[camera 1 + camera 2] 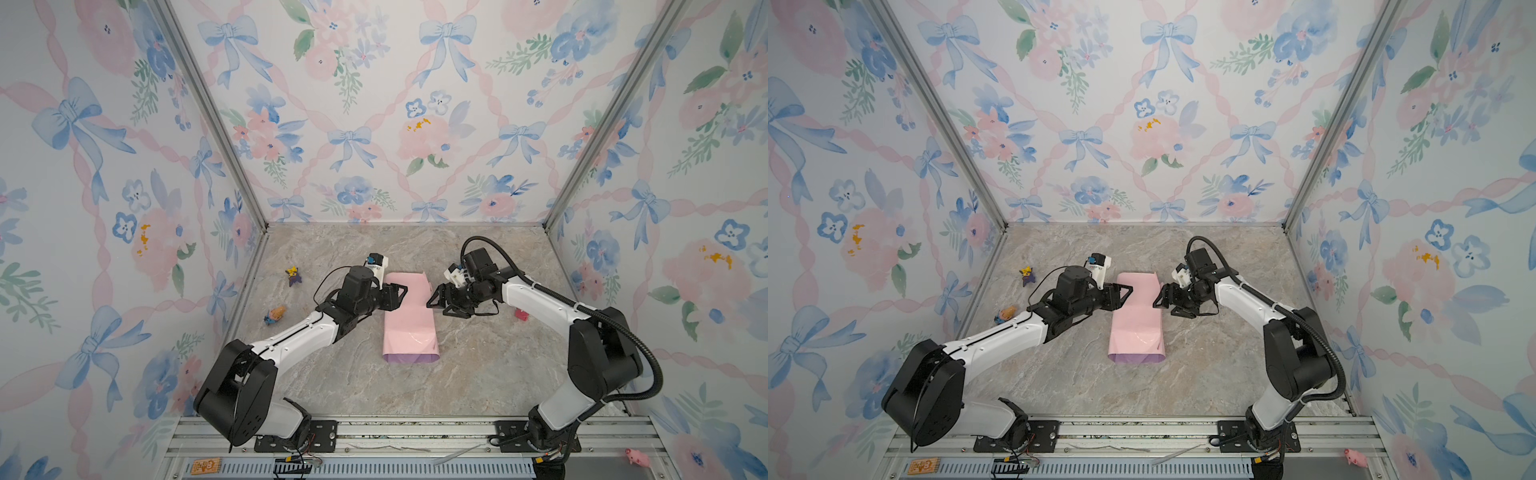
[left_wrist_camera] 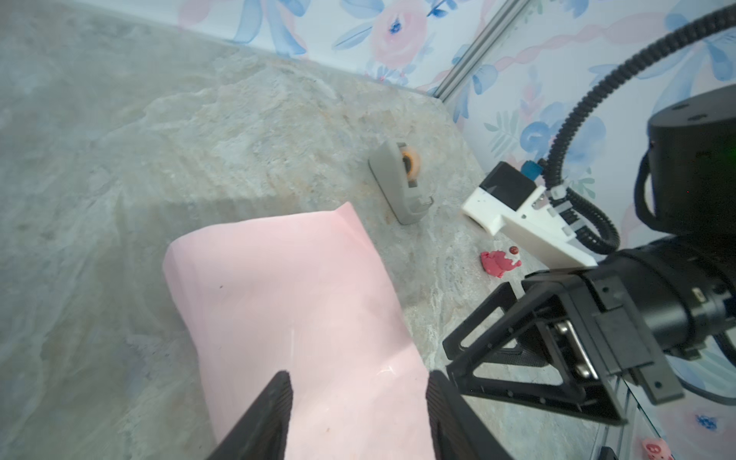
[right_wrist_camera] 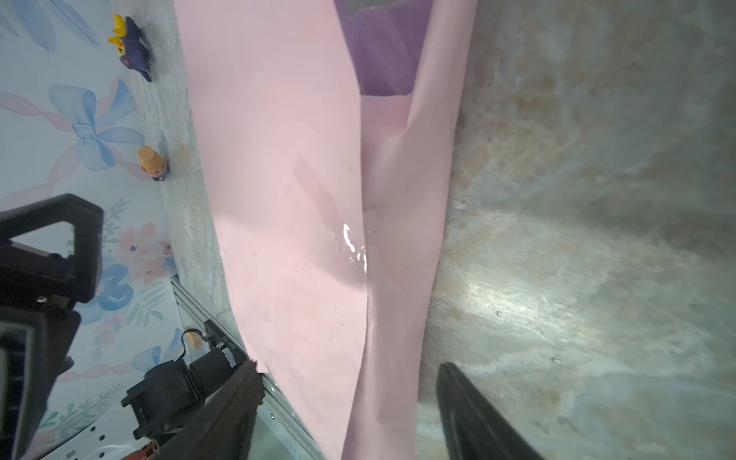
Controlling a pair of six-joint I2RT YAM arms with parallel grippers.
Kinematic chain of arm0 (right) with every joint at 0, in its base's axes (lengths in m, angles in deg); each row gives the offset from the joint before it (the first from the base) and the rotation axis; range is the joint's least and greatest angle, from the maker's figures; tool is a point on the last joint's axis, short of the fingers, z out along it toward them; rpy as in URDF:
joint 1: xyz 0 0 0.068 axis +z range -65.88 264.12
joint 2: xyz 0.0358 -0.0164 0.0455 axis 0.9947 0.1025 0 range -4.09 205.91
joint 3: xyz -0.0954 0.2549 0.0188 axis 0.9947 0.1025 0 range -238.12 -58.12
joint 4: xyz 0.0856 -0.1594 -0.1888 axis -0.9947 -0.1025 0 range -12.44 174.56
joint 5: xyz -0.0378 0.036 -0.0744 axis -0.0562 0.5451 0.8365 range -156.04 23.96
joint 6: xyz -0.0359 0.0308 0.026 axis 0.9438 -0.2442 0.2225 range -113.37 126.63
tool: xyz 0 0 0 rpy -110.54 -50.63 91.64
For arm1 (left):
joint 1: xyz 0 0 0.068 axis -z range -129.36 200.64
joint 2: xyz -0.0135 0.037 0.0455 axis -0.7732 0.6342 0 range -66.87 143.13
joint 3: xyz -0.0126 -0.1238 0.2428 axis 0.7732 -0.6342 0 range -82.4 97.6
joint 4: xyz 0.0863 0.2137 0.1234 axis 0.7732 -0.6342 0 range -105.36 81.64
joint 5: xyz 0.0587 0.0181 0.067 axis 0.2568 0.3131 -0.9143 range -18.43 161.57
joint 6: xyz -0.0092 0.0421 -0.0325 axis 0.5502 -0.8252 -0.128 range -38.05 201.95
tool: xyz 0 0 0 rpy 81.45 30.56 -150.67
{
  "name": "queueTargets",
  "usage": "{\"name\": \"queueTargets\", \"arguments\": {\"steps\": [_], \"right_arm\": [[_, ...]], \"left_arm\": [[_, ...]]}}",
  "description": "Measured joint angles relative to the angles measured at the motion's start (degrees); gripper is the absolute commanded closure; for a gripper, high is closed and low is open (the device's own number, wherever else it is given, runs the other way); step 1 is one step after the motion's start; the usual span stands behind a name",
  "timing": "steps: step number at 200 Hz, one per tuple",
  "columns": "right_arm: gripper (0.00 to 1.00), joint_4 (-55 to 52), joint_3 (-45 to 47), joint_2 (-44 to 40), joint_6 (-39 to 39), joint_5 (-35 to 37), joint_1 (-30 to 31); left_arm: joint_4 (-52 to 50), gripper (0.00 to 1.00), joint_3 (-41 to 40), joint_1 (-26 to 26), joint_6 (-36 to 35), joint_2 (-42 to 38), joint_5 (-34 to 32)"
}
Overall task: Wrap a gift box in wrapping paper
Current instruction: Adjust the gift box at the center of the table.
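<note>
Folded into a pink tube mid-table (image 1: 457, 374), wrapping paper (image 1: 409, 328) likely hiding the unseen gift box, with left gripper (image 1: 401, 296) and right gripper (image 1: 435, 303) parted, empty, close beside it, probably so the folds settle.

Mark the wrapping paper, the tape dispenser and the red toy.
wrapping paper (image 1: 409, 328): in a top view, middle of its pink upper face.
tape dispenser (image 2: 389, 177): left wrist view, grey side of its body.
red toy (image 2: 497, 263): left wrist view, middle of its body.
</note>
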Motion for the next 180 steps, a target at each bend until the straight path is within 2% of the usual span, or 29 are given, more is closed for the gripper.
{"name": "queueTargets", "arguments": {"steps": [34,70,111,143,150,165,180], "right_arm": [[0.34,0.02,-0.02,4.09,0.04,0.28,0.39],[0.48,1.62,-0.35,5.62,-0.42,-0.83,0.68],[0.54,3.26,-0.66,5.64,-0.92,-1.01,0.55],[0.54,3.69,-0.66,5.64,-0.85,-0.90,-0.57],[0.51,3.74,-0.66,5.64,-0.81,-0.81,-1.07],[0.37,3.56,-0.96,5.64,0.24,-0.79,-2.38],[0.35,2.97,-1.66,5.46,1.66,-0.55,-3.69]], "left_arm": [[-1.77,0.47,-3.04,-0.68,2.80,2.45,0.70],[-1.40,0.60,-4.79,-0.68,4.46,5.68,2.25],[1.77,0.61,-4.55,-0.48,4.96,7.76,3.87],[3.08,0.59,-3.48,0.57,5.53,9.14,3.74],[3.13,0.57,-2.84,0.76,5.53,9.60,3.65],[3.39,0.53,-1.62,1.29,5.27,9.90,3.34],[4.07,0.48,-0.94,1.66,3.89,9.42,2.40]]}}
